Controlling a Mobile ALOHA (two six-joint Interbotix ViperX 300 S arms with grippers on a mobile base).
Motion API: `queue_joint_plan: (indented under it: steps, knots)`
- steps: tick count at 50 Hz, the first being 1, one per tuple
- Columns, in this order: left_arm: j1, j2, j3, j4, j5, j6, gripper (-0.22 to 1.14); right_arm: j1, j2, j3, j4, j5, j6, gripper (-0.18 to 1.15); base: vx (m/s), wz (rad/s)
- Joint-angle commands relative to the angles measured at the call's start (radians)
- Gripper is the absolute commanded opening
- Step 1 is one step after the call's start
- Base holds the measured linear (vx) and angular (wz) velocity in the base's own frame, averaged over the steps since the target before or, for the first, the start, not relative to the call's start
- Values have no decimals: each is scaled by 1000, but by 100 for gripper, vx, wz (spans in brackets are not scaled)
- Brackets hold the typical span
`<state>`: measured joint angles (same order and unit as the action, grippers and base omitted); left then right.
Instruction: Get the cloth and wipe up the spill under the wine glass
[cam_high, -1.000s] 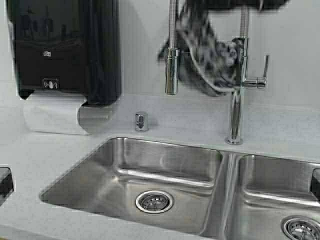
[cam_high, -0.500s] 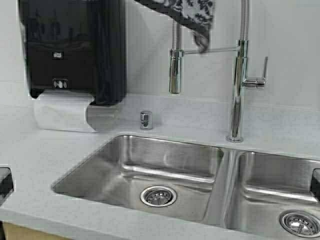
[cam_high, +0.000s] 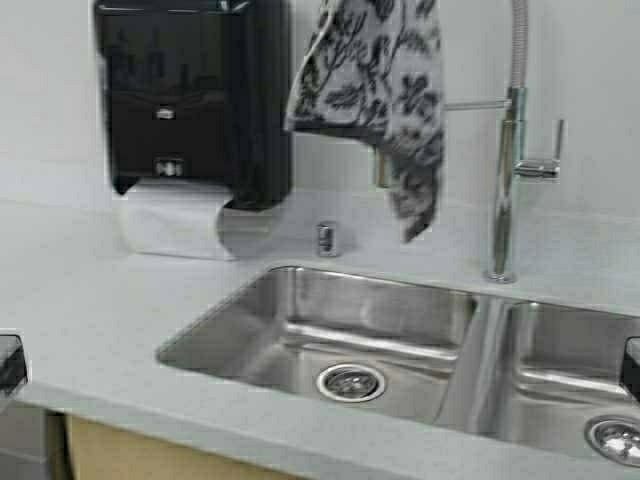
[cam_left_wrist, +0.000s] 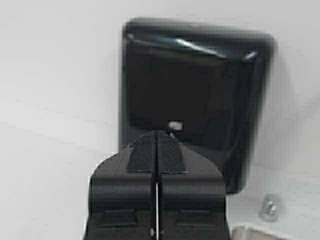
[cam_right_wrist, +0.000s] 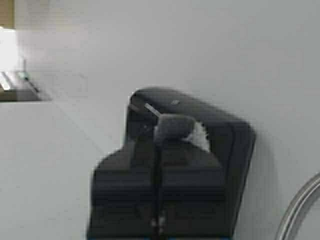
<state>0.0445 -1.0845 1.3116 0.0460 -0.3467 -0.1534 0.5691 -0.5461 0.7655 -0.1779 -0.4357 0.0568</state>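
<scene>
The cloth (cam_high: 375, 80), grey-white with a dark leaf print, hangs down from the top edge of the high view, in front of the wall and the faucet's sprayer. Whatever holds it is above that view. In the right wrist view my right gripper (cam_right_wrist: 159, 137) is shut, with a tuft of the cloth (cam_right_wrist: 172, 127) bunched at its fingertips. My left gripper (cam_left_wrist: 156, 135) is shut with nothing in it and faces the black dispenser (cam_left_wrist: 195, 100). The wine glass and the spill are out of view.
A black paper towel dispenser (cam_high: 190, 100) hangs on the wall with white paper (cam_high: 170, 220) below it. A double steel sink (cam_high: 230, 325) is set into the light counter, with a tall chrome faucet (cam_high: 505, 180) behind it. A small metal knob (cam_high: 326, 239) stands by the sink.
The robot has moved: the whole scene has shifted to the right in the high view. The cloth has swung and now hangs lower, spread in front of the faucet's sprayer.
</scene>
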Motion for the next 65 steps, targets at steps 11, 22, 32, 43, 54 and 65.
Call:
queue_joint_plan:
  steps: [11, 22, 32, 43, 54, 65]
  knots:
    - [-2, -8, -15, -6, -6, -20, 3, 2, -75, 101, -3, 5, -11, 6, -14, 25]
    - [-2, -8, -21, -8, -5, -34, 3, -44, -67, 117, -5, 5, -106, 6, -13, 34]
    - [-2, 15, -35, -8, -6, -35, 3, -103, -74, 143, 75, -2, -71, 6, -12, 63]
    - [-2, 38, -43, -8, -9, -34, 3, -140, -21, 147, 109, -41, -54, 6, -12, 79]
    - [-2, 60, -48, -8, -15, -34, 3, -196, 31, 150, 124, -100, -32, 6, -9, 61]
    - [-2, 89, -43, -8, -17, -43, 3, -296, 31, 164, 127, -100, -28, 6, -5, 53]
